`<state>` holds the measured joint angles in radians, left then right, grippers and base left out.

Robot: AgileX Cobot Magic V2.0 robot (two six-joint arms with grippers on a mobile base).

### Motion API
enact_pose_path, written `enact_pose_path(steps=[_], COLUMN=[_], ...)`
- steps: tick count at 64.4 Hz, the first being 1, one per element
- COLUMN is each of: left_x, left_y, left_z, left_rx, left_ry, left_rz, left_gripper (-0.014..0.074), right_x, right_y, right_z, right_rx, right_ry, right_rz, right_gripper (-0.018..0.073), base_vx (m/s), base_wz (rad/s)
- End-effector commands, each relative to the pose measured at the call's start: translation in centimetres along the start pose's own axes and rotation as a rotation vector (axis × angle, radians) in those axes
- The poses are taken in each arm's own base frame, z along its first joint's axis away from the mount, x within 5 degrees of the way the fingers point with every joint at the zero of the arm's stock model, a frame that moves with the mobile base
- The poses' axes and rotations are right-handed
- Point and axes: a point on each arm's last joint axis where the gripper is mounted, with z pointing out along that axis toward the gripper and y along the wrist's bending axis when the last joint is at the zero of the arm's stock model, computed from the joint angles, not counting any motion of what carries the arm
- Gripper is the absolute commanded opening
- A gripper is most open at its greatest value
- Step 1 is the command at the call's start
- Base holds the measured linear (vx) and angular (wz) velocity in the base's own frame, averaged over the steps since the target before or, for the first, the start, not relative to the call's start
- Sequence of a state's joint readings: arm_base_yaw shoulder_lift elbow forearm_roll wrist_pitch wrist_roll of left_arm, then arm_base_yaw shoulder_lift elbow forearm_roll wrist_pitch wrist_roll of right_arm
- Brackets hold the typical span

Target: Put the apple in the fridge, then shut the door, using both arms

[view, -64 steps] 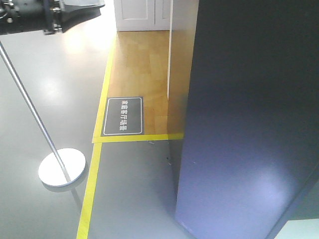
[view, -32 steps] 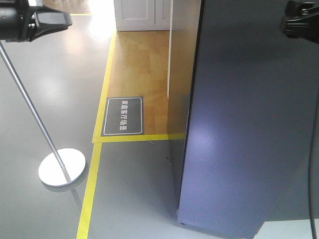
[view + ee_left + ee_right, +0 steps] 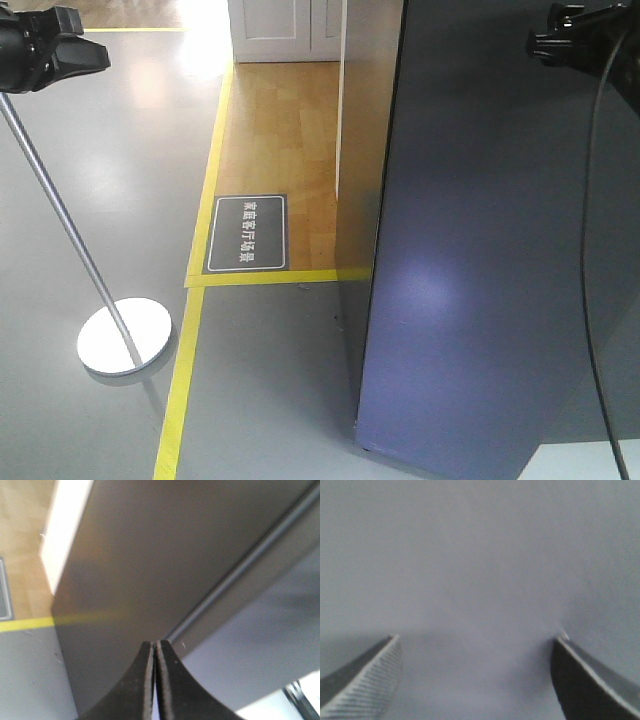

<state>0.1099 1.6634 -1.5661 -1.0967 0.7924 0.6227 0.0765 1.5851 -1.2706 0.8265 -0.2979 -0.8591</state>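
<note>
Door [image 3: 490, 260] outer face walls off right half; slim pole [image 3: 64, 215] with round base stands left; open floor [image 3: 270, 380] between, passable.

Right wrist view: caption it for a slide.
Open right gripper facing the smooth grey-blue door.

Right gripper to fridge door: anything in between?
Nothing visible. The right gripper, open, points straight at the door; the right wrist view shows only the door's smooth grey-blue outer face ahead of it. Whether they touch cannot be judged.
</note>
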Motion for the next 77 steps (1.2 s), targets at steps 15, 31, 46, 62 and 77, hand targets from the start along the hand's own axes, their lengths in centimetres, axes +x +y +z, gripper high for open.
enact_pose_path(steps=[15, 31, 46, 62, 77], left_x=[-1.9, -2.2, -2.3, -2.1, -1.6], left_y=[-1.7, -1.5, -1.5, -1.5, -2.3], left_z=[-1.8, -1.8, -1.8, -1.8, -2.1], left_rx=[0.005, -0.017, -0.023, -0.026, 0.028], left_ry=[-0.126, -0.155, -0.163, -0.147, -0.086], left_rz=[0.003, 0.004, 0.003, 0.011, 0.018], left_gripper=[-0.0007, -0.0007, -0.0007, -0.0007, -0.0007], right_x=[-2.4, -1.8, -1.8, -3.7, -8.5], right_y=[-1.6, -2.4, -2.5, -2.0, -0.9], right_z=[2.4, 5.5, 7.1, 5.6, 0.2], right_rx=[0.080, -0.001, -0.074, -0.149, -0.352], right_ry=[-0.098, -0.008, 0.034, 0.036, 0.047], right_rz=[0.010, 0.059, 0.059, 0.055, 0.023], right_gripper=[0.0585, 0.0585, 0.0585, 0.0557, 0.0356], base_vx=[0.00, 0.00, 0.00, 0.00, 0.00], base_wz=[0.00, 0.00, 0.00, 0.00, 0.00])
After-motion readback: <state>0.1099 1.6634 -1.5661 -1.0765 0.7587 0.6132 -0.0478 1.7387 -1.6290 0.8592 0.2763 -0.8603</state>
